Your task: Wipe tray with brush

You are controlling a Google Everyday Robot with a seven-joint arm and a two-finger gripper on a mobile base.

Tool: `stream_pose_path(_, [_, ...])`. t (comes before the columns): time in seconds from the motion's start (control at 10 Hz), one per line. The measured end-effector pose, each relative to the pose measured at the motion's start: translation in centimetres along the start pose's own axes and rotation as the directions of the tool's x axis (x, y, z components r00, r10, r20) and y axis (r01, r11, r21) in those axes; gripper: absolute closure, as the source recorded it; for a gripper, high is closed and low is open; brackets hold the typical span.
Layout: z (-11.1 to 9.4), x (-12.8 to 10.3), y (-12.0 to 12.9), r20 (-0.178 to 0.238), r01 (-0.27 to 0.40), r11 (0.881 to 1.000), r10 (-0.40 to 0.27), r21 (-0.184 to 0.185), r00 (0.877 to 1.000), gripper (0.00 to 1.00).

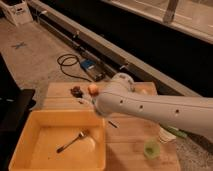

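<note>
A large shallow rectangular yellow-orange plastic tray sits on the near left part of the slatted wooden table, its right wall running alongside the bare boards. Inside the tray a metal fork lies at a slant towards the right side, tines to the far right, with a pale smear just beside them.

The thick white robot arm reaches in from the right, above the table, and ends in a rounded shell over the tray's far right corner. The hand is hidden behind that shell, pressed together, but we cannot tell whether it is pinching anything.

We cannot make out the brush with certainty. A short dark sliver hangs in the air below the arm, just right of the tray's far right corner. Whether it belongs to the brush we cannot tell.

At the far left of the table a small orange chunk lies just beside a dark brownish lump. A small green cup stands near the right front edge, and behind it a white cup peeks out from under the arm.

On the floor beyond the table lie a blue box and a looped black cable.
</note>
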Motion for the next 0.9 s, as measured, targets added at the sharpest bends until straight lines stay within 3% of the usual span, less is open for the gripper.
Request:
stream_pose_path(0.2, [0.1,-0.2,0.9,0.003,0.027,0.999,-0.027,-0.021,1.0,1.0])
stream_pose_path(0.7, [0.1,0.0,1.0,0.002,0.03,0.999,-0.03,-0.019,1.0,1.0])
stream_pose_path(0.9, [0.7,-1.3,2.4,0.001,0.103,0.995,-0.103,-0.015,0.995,1.0])
